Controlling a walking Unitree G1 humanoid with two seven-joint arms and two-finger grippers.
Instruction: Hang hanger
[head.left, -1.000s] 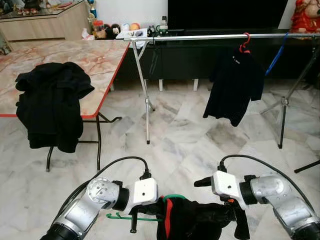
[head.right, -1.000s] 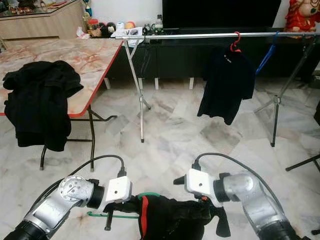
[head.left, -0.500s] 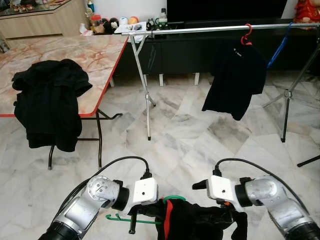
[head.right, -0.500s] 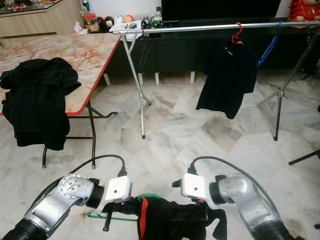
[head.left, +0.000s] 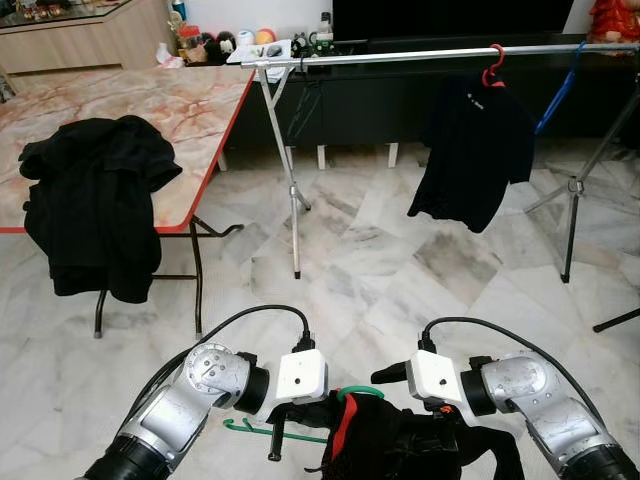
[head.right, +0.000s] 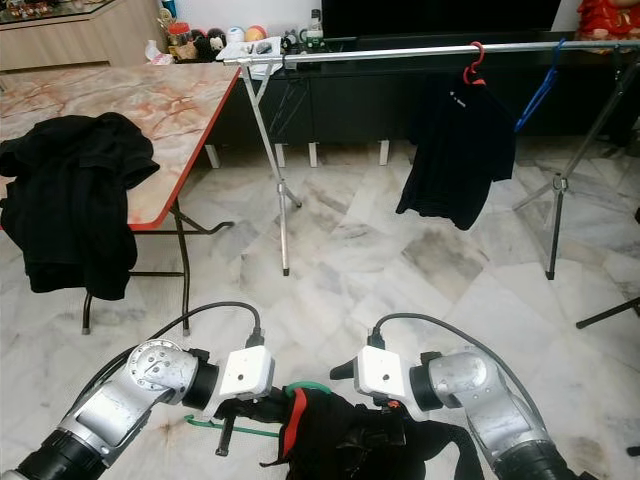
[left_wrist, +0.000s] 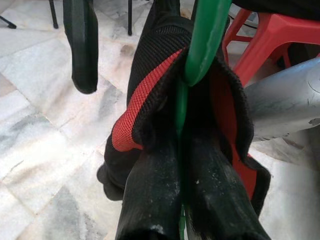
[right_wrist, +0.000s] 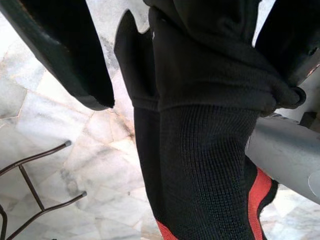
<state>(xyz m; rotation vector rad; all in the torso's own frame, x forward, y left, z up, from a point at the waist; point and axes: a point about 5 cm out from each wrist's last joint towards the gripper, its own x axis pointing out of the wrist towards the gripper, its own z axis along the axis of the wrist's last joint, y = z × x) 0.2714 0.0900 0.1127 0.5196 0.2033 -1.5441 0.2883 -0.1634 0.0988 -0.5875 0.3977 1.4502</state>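
Observation:
A green hanger (head.left: 358, 392) carries a black garment (head.left: 400, 445) with a red collar, low in front of me over the floor. My left gripper (left_wrist: 181, 145) is shut on the hanger's green neck (left_wrist: 205, 35), with the collar (left_wrist: 145, 95) wrapped around it. My right gripper (right_wrist: 195, 90) is at the garment's other side, its fingers spread wide with black cloth (right_wrist: 200, 150) hanging between them. A silver clothes rail (head.left: 400, 55) runs across the far side of the room. A black shirt (head.left: 470, 150) hangs there on a red hanger (head.left: 492, 75).
A blue hanger (head.left: 555, 95) hangs further right on the rail. The rail's stand leg (head.left: 293, 200) comes down mid-floor. At left, a marble-top table (head.left: 150, 100) holds a pile of black clothes (head.left: 95, 200) draped over its edge. Marble floor lies between me and the rail.
The head view has shifted a little. Both arms stay low with the hanger and garment, and the right gripper has edged slightly closer to the left one.

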